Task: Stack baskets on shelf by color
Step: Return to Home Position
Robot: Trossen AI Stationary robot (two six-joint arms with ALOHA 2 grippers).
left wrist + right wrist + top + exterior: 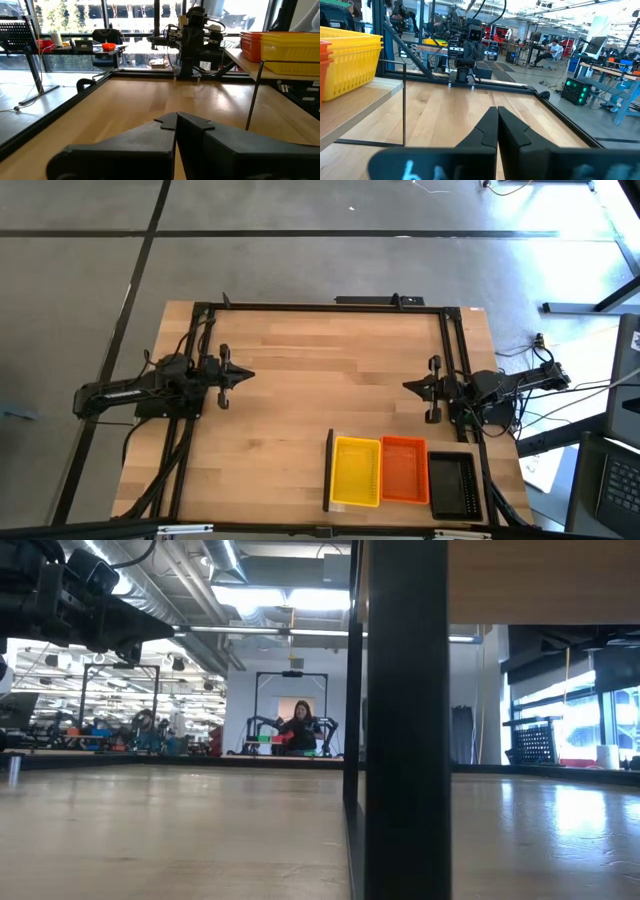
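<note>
Count: three basket stacks, one per colour: one yellow stack (355,472), one orange stack (404,470), one black stack (452,485). We can't count the baskets inside each stack. From above each reads as a single outline, and the wrist views only catch the yellow and orange sides. One shelf (365,100), two arms, two grippers.

Looks: the baskets are small rectangular mesh bins, all about the same footprint. Yellow and orange line up. Black sits slightly nearer the table edge than the other two. The shelf is a pale board raised off the table (300,360) on thin dark legs (252,100), with a dark end piece (329,470) on the yellow side.

Where: the shelf sits at the table edge at the bottom of the high view, on the right arm's half. Order from the end piece: yellow, orange, black, packed side by side.

Left gripper (248,375): over the left part of the table, well apart from the shelf. Its fingers (140,145) are pressed together with nothing between them.

Right gripper (407,386): by the right rail, near the shelf but clear of it. Its fingers (485,135) are closed too, and empty. The two grippers point at each other across the table.

Low view: a dark upright (405,720) fills the centre, and a person (300,727) sits far back in the room.
</note>
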